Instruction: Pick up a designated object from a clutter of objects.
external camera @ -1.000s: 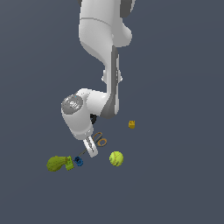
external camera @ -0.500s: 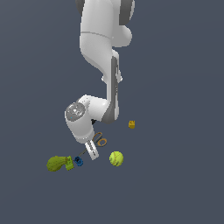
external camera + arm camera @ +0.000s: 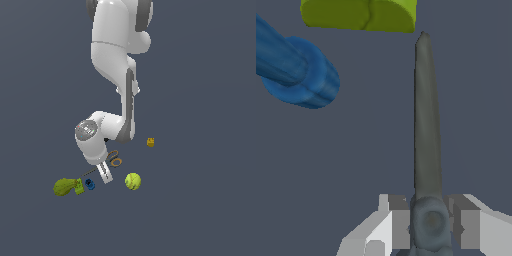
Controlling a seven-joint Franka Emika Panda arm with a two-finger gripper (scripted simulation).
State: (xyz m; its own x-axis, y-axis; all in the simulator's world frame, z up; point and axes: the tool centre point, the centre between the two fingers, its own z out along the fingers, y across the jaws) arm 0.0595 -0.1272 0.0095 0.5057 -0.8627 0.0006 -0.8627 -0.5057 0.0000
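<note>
One gripper (image 3: 103,174) hangs low over the clutter, its white fingers (image 3: 106,175) reaching the floor among the small items in the exterior view. In the wrist view the gripper (image 3: 428,227) has its two pads set against either side of the scissors (image 3: 427,135) at the pivot, with the grey blades running straight out away from the camera; the jaws are closed onto the pivot, no gap showing on either side.

In the exterior view the scissors (image 3: 111,161) lie just under the wrist, orange-rimmed loop handles on the exterior view's right of the fingers, the thin dark blades slanting off toward the exterior view's left.

The small blue piece (image 3: 90,184) sits near the fingers, on the exterior view's left of them, and the green pear shape (image 3: 64,186) lies just beyond it, farther left. The wrist view shows the blue piece (image 3: 298,70) and a yellow-green object (image 3: 360,14) near the blade tip, apart from it.

The tennis ball (image 3: 132,181) rests near the fingers on the exterior view's right. The tiny yellow block (image 3: 150,142) stands well apart, farther right and farther back.
</note>
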